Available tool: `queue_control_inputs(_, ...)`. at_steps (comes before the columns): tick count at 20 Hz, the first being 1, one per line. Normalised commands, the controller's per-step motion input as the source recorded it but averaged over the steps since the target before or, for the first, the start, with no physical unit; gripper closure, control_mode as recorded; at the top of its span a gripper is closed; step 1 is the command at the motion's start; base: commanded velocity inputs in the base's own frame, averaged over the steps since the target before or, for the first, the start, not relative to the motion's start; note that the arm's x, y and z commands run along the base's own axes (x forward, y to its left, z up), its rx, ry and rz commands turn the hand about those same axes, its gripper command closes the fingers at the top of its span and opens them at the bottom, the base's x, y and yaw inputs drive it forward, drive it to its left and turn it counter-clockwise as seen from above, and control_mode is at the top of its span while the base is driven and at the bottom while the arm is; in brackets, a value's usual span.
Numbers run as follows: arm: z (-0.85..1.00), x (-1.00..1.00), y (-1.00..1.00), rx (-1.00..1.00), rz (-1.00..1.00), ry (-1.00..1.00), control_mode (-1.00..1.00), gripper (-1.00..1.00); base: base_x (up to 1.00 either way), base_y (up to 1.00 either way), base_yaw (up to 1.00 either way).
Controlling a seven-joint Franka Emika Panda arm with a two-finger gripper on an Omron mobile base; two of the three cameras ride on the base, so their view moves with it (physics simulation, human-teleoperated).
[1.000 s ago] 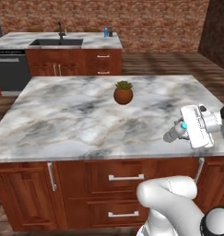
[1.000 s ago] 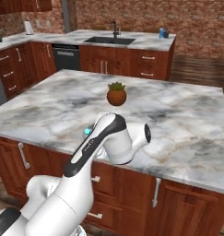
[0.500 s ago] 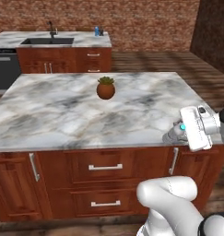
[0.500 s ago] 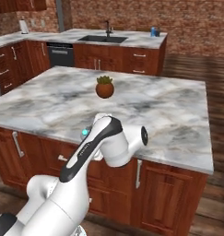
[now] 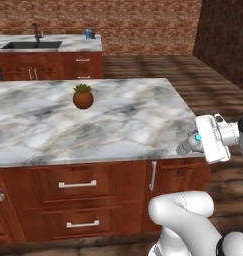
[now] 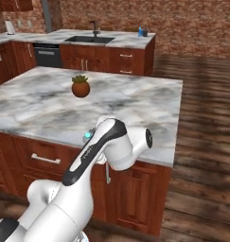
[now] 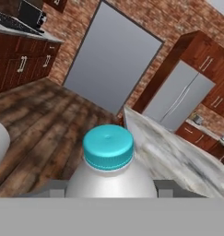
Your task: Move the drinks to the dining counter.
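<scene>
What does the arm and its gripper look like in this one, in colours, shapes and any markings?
The arm is glossy white with rounded, tubular links, a black strip along one link and dark joint caps. The teal cap of a held bottle sits near the wrist. No cables show. The gripper looks grey and small beyond a flat white hand block in the left base view.

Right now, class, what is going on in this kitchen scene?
A white robot arm is carrying a water bottle with a teal cap in its gripper, held off the corner of the marble island. A potted plant stands on that island. Farther back, two small drinks already stand at the end of the dining counter with the black sink, so the bottle has yet to be delivered.
</scene>
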Motion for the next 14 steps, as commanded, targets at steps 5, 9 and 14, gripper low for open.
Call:
queue_control_inputs(5, 0.00, 0.00, 0.00, 0.00, 0.00, 0.00, 1.00, 1.00, -0.04, -0.81, -0.08)
queue_control_inputs(9, 0.00, 0.00, 0.00, 0.00, 0.00, 0.00, 1.00, 1.00, 0.00, -0.86, -0.09)
queue_control_inputs(14, 0.00, 0.00, 0.00, 0.00, 0.00, 0.00, 1.00, 1.00, 0.00, -0.92, -0.08)
